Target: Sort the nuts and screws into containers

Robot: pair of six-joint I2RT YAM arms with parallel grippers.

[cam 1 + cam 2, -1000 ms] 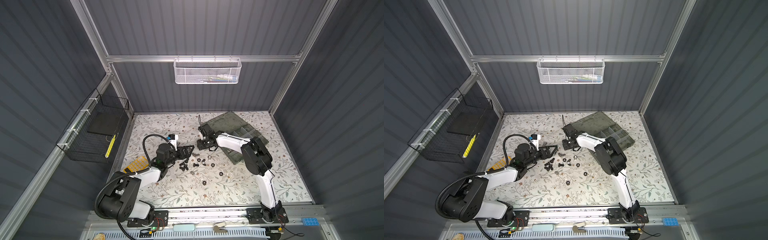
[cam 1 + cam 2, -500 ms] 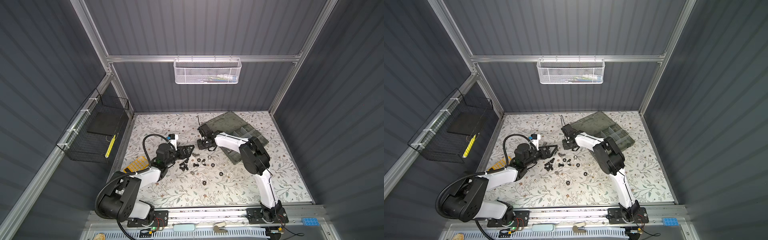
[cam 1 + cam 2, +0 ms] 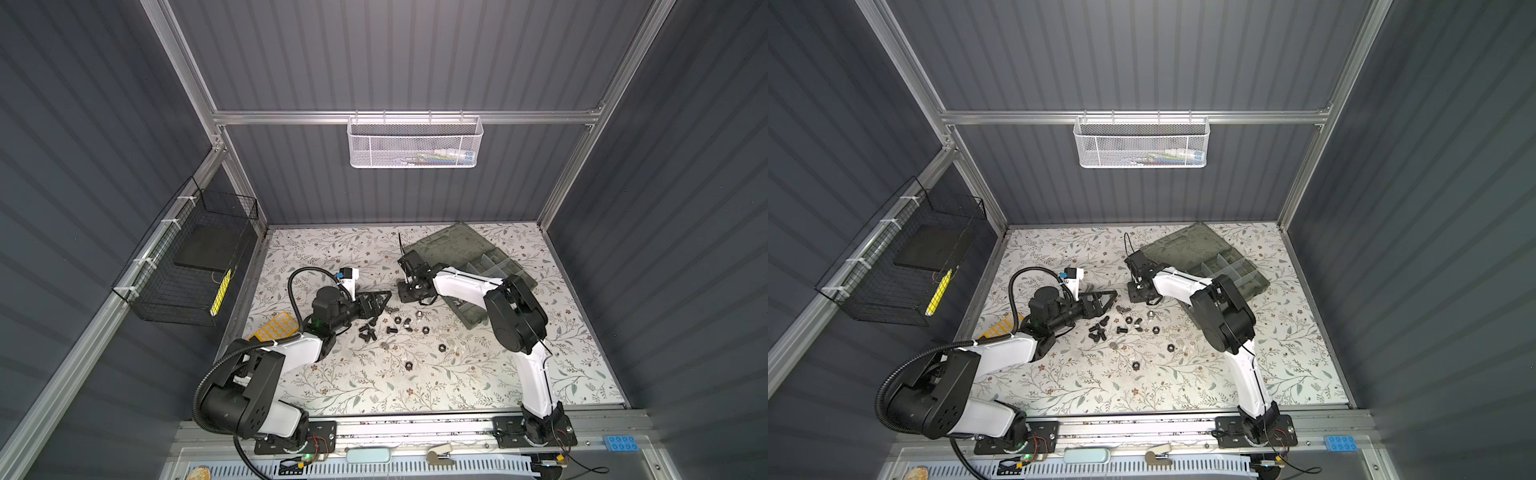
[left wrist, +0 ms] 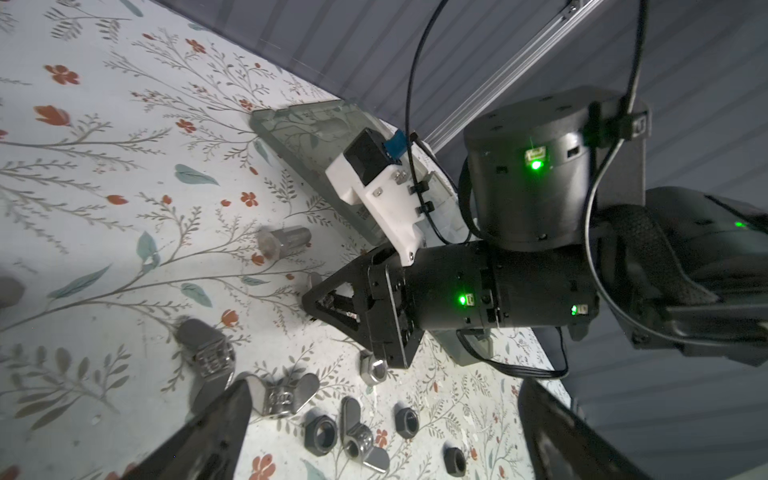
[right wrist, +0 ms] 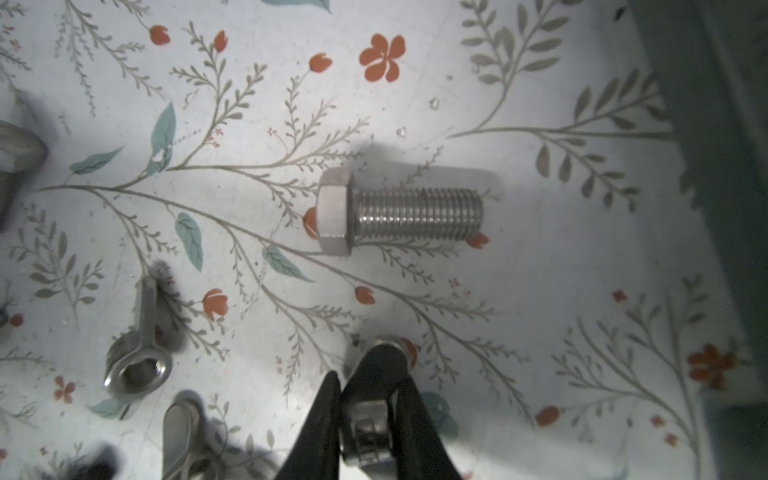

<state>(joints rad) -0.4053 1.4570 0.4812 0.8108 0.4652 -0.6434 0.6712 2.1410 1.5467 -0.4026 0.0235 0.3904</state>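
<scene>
Between the right gripper's (image 5: pixel 365 399) black fingers (image 5: pixel 328 419), low over the floral mat (image 5: pixel 540 249): a small silver part (image 5: pixel 368 428), pinched tight, jaws nearly together around it. The fingers hide half its shape and the frame edge cuts off the rest; cannot tell whether it is clear of the mat. Just beyond the fingertips a silver bolt (image 5: pixel 399 212) lies on its side, untouched, head pointing away from the organizer case (image 5: pixel 727 166), whose dark wall is cropped at the frame edge. Two silver wing nuts (image 5: pixel 137 365) lie near, one partly out of frame. Left gripper (image 4: pixel 382 390): fingers (image 4: pixel 216 432) spread wide, holding nothing, well above the mat, with wing nuts and black hex nuts (image 4: pixel 320 432) lying between and beside them. In both top views the black screws (image 3: pixel 368 330) and loose nuts (image 3: pixel 424 330) lie scattered between the two arms, too small to count surely. The case's compartments (image 3: pixel 490 266) lie open behind the right arm, which covers part of them; contents cannot be made out.
</scene>
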